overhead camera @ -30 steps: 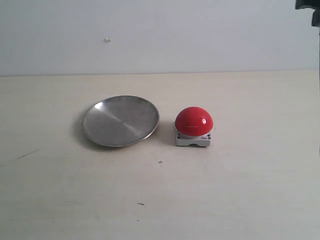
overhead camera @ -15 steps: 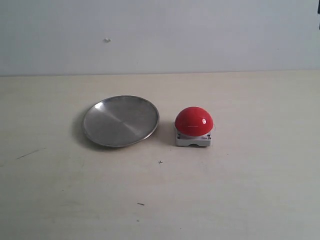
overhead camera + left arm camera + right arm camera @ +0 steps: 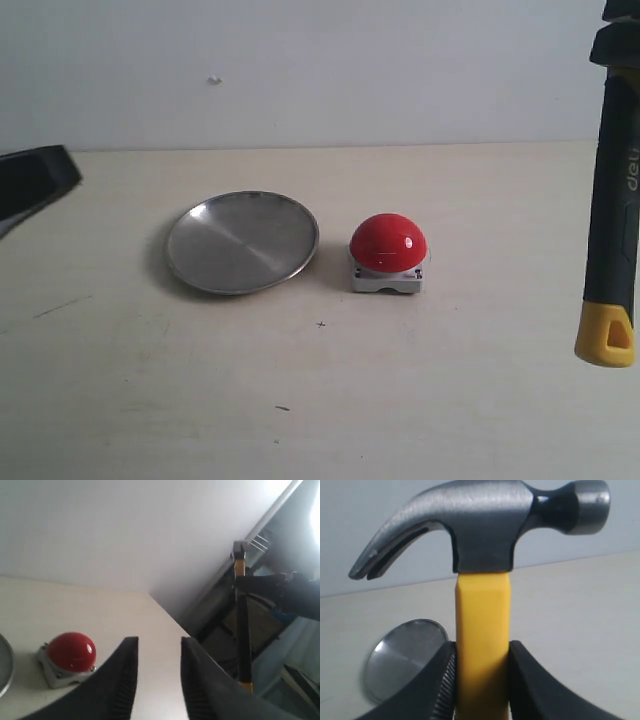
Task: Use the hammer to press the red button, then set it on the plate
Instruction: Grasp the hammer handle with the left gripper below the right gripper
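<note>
The hammer [image 3: 612,200] hangs in the air well to the right of the red button [image 3: 387,243], and higher than it. Its handle is upright with the yellow end down, and its head is cut off by the top edge of the exterior view. The right wrist view shows the dark head on top, the claw to one side and the round face to the other. The right gripper [image 3: 482,672] pinches the yellow neck just below the head, and both fingers [image 3: 439,682] press on its sides.

The red button stands on the pale table [image 3: 450,400]. The plate [image 3: 242,241] lies just beside the button on its left, not touching it, and nothing is on it.

The left gripper [image 3: 157,662] is spread, with a clear gap between its two dark fingers [image 3: 124,680], and it holds nothing. In its wrist view the button [image 3: 70,651] is far from it, off to the side. In the exterior view a dark part of the left arm [image 3: 35,180] shows far to the left of the button, beyond the plate.
</note>
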Tool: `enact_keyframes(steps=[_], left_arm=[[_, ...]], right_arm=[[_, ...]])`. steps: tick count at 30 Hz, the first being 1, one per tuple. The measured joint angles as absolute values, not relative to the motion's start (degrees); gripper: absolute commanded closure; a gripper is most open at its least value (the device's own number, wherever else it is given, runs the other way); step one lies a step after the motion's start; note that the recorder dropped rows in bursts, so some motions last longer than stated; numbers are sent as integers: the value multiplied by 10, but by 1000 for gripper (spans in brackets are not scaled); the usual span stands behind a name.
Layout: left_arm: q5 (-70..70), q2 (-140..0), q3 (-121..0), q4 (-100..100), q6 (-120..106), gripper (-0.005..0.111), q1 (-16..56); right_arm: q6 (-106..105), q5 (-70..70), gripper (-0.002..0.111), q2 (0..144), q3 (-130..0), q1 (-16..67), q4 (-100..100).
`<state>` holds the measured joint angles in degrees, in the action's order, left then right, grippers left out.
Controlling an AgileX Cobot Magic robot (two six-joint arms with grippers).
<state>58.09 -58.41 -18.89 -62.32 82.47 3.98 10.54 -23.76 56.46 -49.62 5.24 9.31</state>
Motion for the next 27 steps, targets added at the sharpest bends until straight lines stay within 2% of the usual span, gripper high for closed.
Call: enact_keyframes(steps=[3, 10, 15, 17, 21, 27], left_arm=[[586, -688, -232, -621, 800, 58, 102], [573, -864, -367, -552, 686, 58, 308], [438, -972, -508, -516, 650, 58, 443], [409, -1003, -548, -513, 649, 57, 471], [391, -1056, -622, -510, 650, 44, 522], [386, -1101, -676, -488, 659, 43, 544]], right_arm=[[75, -237, 108, 565, -496, 52, 125], [65, -196, 108, 593, -465, 52, 144], [65, -188, 108, 614, -451, 52, 150], [64, -182, 108, 614, -451, 52, 151], [59, -178, 108, 614, -451, 52, 152], [52, -179, 108, 614, -451, 52, 151]])
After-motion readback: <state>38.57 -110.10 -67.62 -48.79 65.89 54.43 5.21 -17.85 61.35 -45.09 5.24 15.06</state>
